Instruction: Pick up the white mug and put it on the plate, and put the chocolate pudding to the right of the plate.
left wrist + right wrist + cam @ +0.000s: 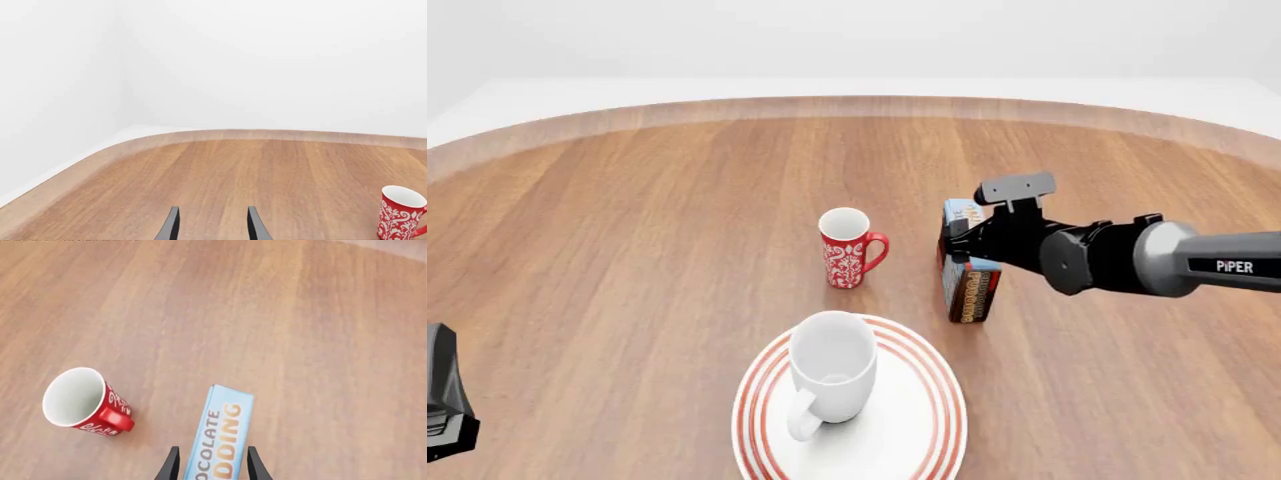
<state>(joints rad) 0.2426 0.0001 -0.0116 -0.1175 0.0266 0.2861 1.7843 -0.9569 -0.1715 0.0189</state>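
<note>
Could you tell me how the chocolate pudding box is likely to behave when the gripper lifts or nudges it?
The chocolate pudding box stands upright on a narrow edge, so a sideways nudge would probably tip it. Its flat faces between the right gripper fingers suggest a stable pinch. It looks like thin carton, likely light and somewhat crushable.

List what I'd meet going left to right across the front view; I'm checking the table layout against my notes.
left gripper → white mug on the plate → red mug → chocolate pudding → right arm
</note>
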